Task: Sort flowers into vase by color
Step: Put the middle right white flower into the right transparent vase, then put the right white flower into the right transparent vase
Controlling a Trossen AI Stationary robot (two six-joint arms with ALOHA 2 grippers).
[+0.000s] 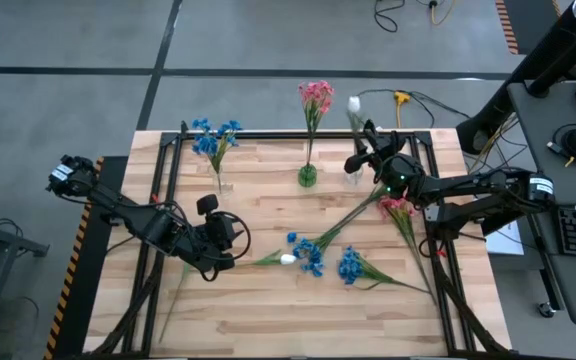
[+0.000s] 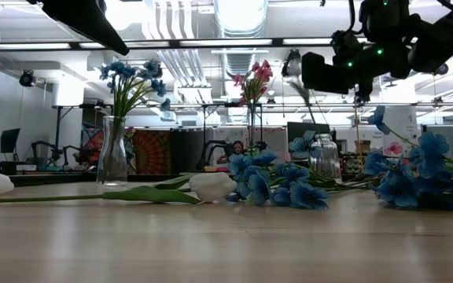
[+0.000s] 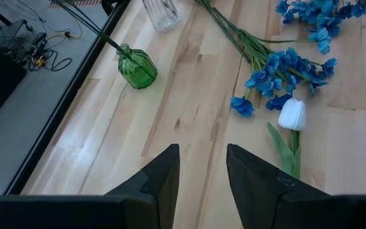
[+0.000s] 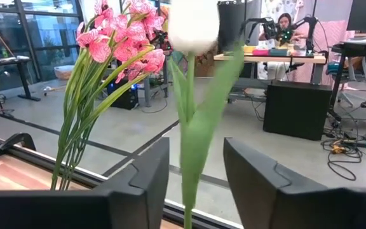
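Fingers of the right gripper [image 4: 196, 175] are releasing a white tulip's [image 4: 193, 24] stem upright in the clear vase [image 1: 353, 176]. Left gripper [image 3: 202, 175] is hovering with fingers apart near loose blue flowers [image 1: 308, 252] on the table [image 1: 258, 310].

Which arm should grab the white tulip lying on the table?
Probably the left. Its open gripper hovers near the white tulip on the table. The right gripper is busy by the clear vase, with another white flower between its fingers.
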